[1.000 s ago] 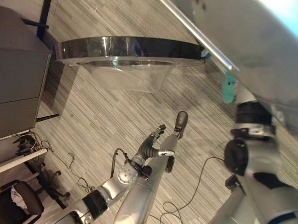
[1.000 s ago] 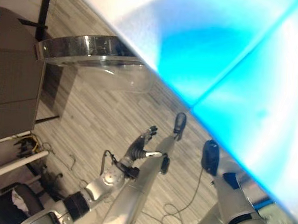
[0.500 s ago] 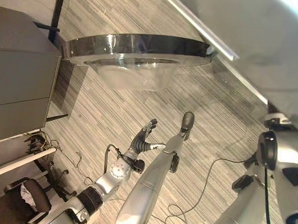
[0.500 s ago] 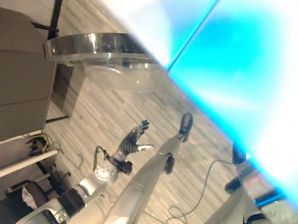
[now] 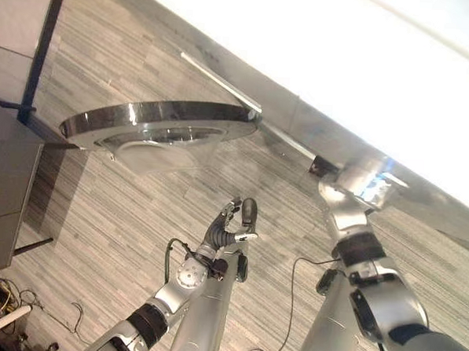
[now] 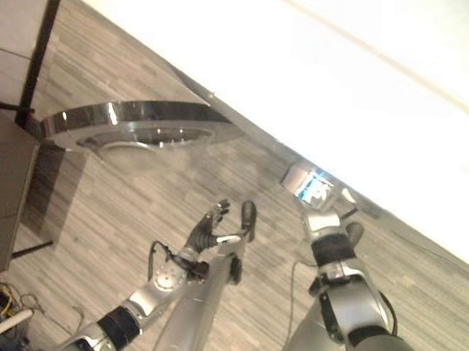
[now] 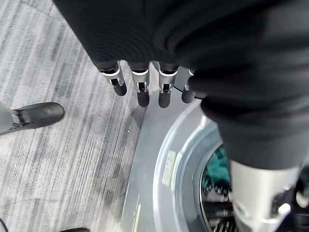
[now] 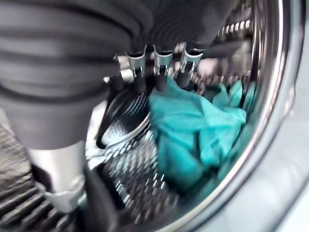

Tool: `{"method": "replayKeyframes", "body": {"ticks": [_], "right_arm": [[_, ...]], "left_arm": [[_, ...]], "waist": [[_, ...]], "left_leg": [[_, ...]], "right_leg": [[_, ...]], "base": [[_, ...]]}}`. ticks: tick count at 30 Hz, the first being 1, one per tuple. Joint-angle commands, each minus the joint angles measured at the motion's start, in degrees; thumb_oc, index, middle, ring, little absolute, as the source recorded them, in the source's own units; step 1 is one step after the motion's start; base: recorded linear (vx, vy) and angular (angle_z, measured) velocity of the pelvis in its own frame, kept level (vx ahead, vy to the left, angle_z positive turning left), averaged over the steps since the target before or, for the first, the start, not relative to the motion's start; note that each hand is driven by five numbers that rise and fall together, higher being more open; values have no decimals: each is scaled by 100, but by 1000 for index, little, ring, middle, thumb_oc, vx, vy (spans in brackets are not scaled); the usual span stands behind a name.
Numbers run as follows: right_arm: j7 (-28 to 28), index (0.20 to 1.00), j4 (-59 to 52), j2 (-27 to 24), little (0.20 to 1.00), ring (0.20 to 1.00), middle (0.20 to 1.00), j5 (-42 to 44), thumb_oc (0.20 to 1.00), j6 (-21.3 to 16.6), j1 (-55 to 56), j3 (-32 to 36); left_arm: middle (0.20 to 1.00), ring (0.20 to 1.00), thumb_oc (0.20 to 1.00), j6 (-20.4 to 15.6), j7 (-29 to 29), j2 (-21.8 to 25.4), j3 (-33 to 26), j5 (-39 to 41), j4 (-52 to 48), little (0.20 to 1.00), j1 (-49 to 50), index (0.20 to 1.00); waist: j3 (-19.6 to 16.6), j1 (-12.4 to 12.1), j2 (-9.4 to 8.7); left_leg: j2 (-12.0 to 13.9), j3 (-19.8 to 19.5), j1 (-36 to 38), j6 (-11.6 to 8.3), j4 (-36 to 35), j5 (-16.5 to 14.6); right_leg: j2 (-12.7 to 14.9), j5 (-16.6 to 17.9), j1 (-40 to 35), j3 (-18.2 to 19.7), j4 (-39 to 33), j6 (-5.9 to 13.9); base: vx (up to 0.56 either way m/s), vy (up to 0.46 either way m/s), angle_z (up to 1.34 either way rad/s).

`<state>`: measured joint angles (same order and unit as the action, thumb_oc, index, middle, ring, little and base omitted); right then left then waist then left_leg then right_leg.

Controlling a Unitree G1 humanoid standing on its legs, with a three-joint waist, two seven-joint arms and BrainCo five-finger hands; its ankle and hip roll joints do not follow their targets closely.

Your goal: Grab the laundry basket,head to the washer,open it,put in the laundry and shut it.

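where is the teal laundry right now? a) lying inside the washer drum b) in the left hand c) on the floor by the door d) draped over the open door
a: the right wrist view shows the teal cloth lying loose on the ribbed metal drum, just past the right hand's straight fingers, which aren't curled round it.

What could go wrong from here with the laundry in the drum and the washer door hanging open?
1. The teal cloth lies heaped near the drum's steel rim; a fold might get caught when the round glass washer door shuts.
2. The right hand hangs just above the cloth and could snag it and drag it out.
3. The left hand sits apart from the door, so swinging it shut needs a long reach.
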<state>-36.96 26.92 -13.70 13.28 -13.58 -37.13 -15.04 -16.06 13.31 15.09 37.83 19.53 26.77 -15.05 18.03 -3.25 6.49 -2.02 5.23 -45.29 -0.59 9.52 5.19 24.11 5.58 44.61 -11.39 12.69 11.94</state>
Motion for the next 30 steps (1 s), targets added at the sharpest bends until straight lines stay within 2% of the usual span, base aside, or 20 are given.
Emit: {"method": "replayKeyframes", "body": {"ticks": [1,3,4,5,7,8,9,12,13,17,22,23,27,30], "right_arm": [[607,1000,-503,44,1000,1000,1000,350,1000,-395,103,-134],[920,1000,-737,106,1000,1000,1000,285,1000,-293,750,-502],[919,1000,-747,109,1000,1000,1000,282,1000,-290,765,-508],[973,1000,-774,70,1000,1000,1000,120,1000,-232,935,-629],[1070,1000,-871,-17,1000,1000,1000,-95,1000,-161,1139,-801],[1245,1000,-1011,-232,1000,1000,1000,-606,1000,-42,1463,-1094],[1354,1000,-1060,-312,1000,1000,1000,-743,1000,-26,1597,-1186],[1620,1000,-1075,-372,1000,1000,1000,-697,1000,-17,1893,-1278],[2016,1000,-1145,-525,1000,1000,1000,-628,1000,36,2400,-1403],[2229,1000,-1213,-673,1000,1000,1000,-668,1000,67,2659,-1462],[2639,1000,-1732,-1170,1000,1000,1000,-804,1000,18,3291,-1310],[2743,1000,-1841,-1292,1000,1000,1000,-814,1000,-18,3502,-1141],[2791,1000,-1884,-1310,1000,1000,1000,-748,1000,32,3904,-788],[2818,1000,-2170,-1463,1000,1000,1000,-869,1000,4,4486,-225]], "left_arm": [[1000,1000,1000,39,-27,190,109,-339,23,1000,289,1000],[1000,1000,1000,106,-94,234,32,-366,69,1000,424,1000],[1000,1000,1000,107,-94,236,30,-367,65,1000,437,1000],[1000,1000,1000,101,-100,267,-27,-396,84,1000,467,1000],[1000,1000,1000,106,-105,300,-74,-436,76,1000,536,1000],[1000,1000,1000,107,-147,328,-149,-448,90,1000,634,1000],[1000,1000,1000,95,-172,378,-197,-467,66,1000,676,1000],[1000,1000,1000,98,-228,449,-243,-515,76,1000,728,1000],[1000,1000,1000,127,-334,533,-281,-660,108,1000,831,1000],[1000,1000,1000,149,-337,558,-328,-796,157,1000,881,1000],[1000,1000,1000,172,-358,560,-572,-1150,387,1000,1074,1000],[1000,1000,1000,178,-363,557,-685,-1249,543,1000,1148,1000],[1000,1000,1000,241,-337,462,-860,-1419,984,1000,1203,1000],[1000,1000,1000,294,-194,322,-1189,-1640,1508,1000,1179,1000]], "waist": [[-69,-51,-326],[-106,78,-492],[-104,84,-491],[-102,133,-557],[-113,167,-595],[-134,221,-674],[-151,252,-713],[-170,306,-777],[-219,384,-873],[-229,425,-929],[-365,514,-1007],[-450,580,-1053],[-596,679,-1086],[-773,846,-1093]], "left_leg": [[341,-381,51,-529,381,-827],[406,-398,378,-567,277,-821],[406,-401,395,-568,269,-819],[396,-386,430,-543,250,-657],[419,-396,538,-545,243,-672],[473,-412,760,-547,253,-725],[499,-414,839,-549,293,-760],[539,-390,1052,-545,342,-835],[596,-354,1352,-533,426,-953],[608,-324,1605,-517,474,-1042],[666,-230,2179,-496,515,-1233],[664,-175,2367,-451,549,-1296],[720,-45,2679,-402,541,-1389],[778,121,3054,-379,579,-1547]], "right_leg": [[224,-42,-587,25,-288,234],[148,0,-979,-40,-482,233],[147,2,-1000,-47,-492,233],[159,152,-1080,-102,-559,190],[151,159,-1217,-118,-598,185],[102,145,-1463,-114,-643,176],[89,138,-1558,-106,-660,173],[47,123,-1775,-100,-694,181],[3,117,-2067,-65,-729,190],[-30,114,-2313,-65,-760,200],[-84,132,-2859,-44,-908,237],[-70,185,-2997,67,-977,265],[-88,271,-3159,186,-1036,302],[-80,364,-3381,290,-1054,306]], "base": [[-7,-21,-17],[7,-29,-21],[-64,-25,-14],[-69,-3,-4],[-13,-6,-4],[57,-14,-5],[57,-15,1],[55,12,-2],[90,14,-12],[66,16,-17],[102,16,-11],[104,46,-22],[82,36,-30],[100,37,-25]]}}
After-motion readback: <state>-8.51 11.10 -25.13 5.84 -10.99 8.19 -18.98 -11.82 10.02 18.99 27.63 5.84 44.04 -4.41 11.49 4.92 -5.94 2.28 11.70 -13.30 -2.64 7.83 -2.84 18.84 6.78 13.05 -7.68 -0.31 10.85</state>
